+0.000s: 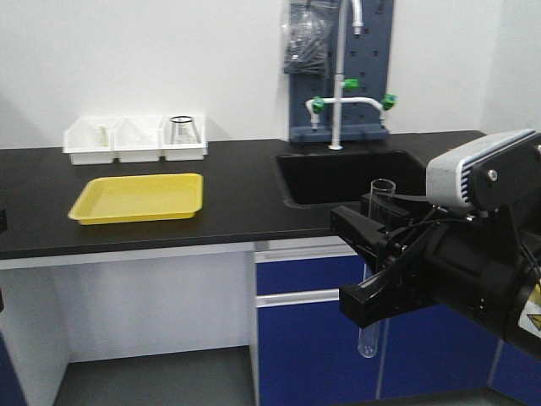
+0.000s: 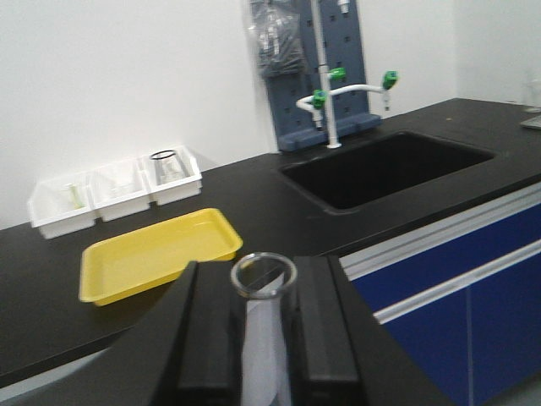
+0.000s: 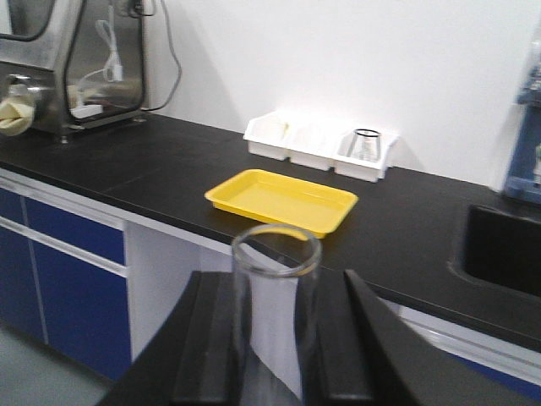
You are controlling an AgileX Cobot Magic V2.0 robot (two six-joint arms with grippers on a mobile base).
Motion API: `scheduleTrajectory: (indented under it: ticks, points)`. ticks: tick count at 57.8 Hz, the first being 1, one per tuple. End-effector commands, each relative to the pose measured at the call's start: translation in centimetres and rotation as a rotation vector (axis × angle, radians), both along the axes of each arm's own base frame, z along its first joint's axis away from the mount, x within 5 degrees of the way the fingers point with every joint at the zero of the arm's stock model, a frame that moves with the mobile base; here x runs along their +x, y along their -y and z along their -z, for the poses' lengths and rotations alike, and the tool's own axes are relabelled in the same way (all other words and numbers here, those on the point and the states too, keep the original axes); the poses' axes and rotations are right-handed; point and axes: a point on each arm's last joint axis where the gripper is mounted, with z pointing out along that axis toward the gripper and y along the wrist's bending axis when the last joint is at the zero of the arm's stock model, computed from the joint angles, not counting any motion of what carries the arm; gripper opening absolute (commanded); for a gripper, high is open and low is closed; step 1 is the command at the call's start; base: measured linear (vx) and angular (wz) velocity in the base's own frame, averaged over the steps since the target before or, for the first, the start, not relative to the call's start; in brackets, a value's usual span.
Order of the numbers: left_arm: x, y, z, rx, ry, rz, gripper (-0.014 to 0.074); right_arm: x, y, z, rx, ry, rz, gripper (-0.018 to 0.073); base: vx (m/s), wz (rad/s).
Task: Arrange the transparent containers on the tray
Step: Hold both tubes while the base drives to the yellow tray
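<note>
Holds a test tube point(image 2: 262, 355) rim-up in left gripper point(image 2: 264, 279). Clamps second tube point(image 3: 275, 347) likewise in right gripper point(image 3: 276, 288), well apart from yellow tray point(image 3: 279, 203).

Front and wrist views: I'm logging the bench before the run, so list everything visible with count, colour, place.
tray: 1, yellow, on the counter left of the sink
bins: 3, white, by the wall behind the tray
glass vessel: 1, clear, in the bin nearest the sink
counter: 1, black
sink: 1, black, set into the counter
tap: 1, white, green handles, behind the sink
pegboard: 1, blue-grey, wall behind the tap
cabinets: count unclear, blue, under counter
steel apparatus: 1, silver, counter's far end beyond the tray
test tubes: 2, clear, one in each gripper
left gripper: 1, black, shut on a test tube
right gripper: 1, black, shut on a test tube
</note>
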Motion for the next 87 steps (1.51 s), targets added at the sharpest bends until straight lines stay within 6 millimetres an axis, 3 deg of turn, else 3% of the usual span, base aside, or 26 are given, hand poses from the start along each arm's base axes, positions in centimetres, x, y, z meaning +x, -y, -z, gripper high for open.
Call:
scheduleTrajectory:
  ticks: [1, 48, 87]
  points:
    - [-0.39, 0.15, -2.03, -0.038, 0.118, 0.022, 0.0, -0.61, 0.16, -2.36, 0.068, 0.113, -0.022, -0.0011, 0.05, 0.37]
    - [-0.39, 0.15, -2.03, -0.038, 0.118, 0.022, 0.0, -0.61, 0.16, -2.36, 0.068, 0.113, -0.022, -0.0011, 0.2, 0.49]
    - [-0.39, 0.15, -2.03, -0.038, 0.118, 0.022, 0.0, -0.61, 0.16, -2.36, 0.068, 0.113, -0.022, -0.0011, 0.38, -0.11]
